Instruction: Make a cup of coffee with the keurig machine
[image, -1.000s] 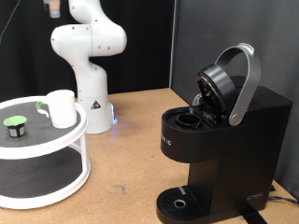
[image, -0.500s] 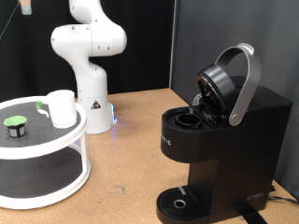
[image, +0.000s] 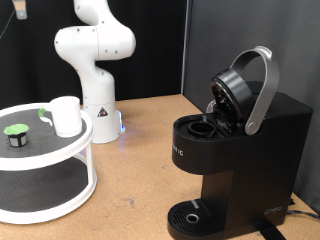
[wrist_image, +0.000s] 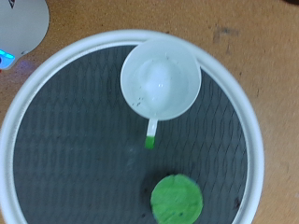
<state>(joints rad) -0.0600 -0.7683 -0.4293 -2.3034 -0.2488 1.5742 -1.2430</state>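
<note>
One keurig machine (image: 235, 150) sits at the right of the frame on the table (image: 140, 150), its lid up. One round white tray (image: 45, 165) at the left holds one cup (image: 66, 115) and one green-topped pod (image: 15, 132). The white arm (image: 92, 45) reaches up; its pincer (image: 20, 8) is at the top left edge, and I cannot tell if it is apart.

The stand (image: 60, 150) sits on the table (image: 140, 160) at the exterior view's left; on its upper tier stand the cup (image: 66, 115) and, to its left, the pod (image: 15, 132); the arm's base (image: 98, 105) is behind the stand; the keurig machine (image: 235, 150) stands at the right, lid raised.
</note>
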